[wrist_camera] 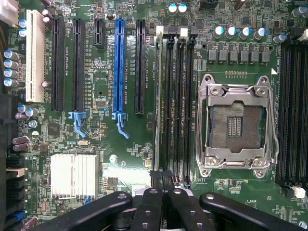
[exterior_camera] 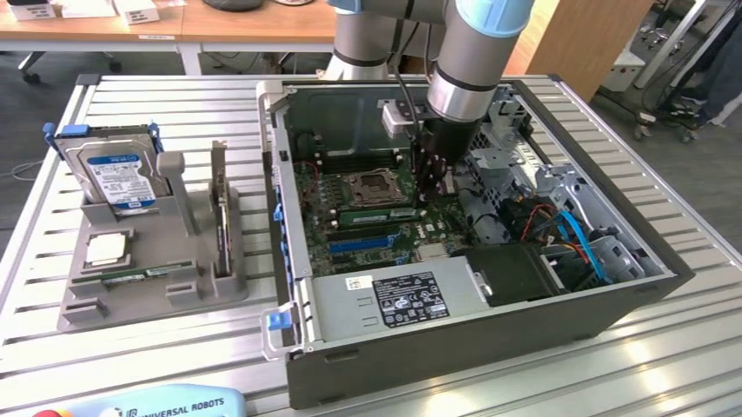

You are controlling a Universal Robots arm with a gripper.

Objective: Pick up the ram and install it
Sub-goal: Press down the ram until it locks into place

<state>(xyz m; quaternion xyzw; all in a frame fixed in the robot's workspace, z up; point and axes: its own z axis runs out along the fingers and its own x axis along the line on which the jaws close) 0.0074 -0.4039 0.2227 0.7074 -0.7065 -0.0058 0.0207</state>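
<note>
Here I see the ram standing on edge in the memory slot nearest the expansion slots, a thin green strip running along the black slot just beside the empty processor socket. My gripper sits right at that stick's near end with its black fingers pressed together, and I cannot tell whether they touch the board or merely hover over it. In the exterior view the gripper reaches down inside the open computer case, over the motherboard beside the socket, with the arm rising straight above it. The case holds the motherboard, a labelled power supply and a tangle of blue and orange cables. To the exterior view's left, well apart from the case, a grey holder carries a hard drive standing upright, a square processor chip lying flat, and a second ram stick lying in a groove.
</note>
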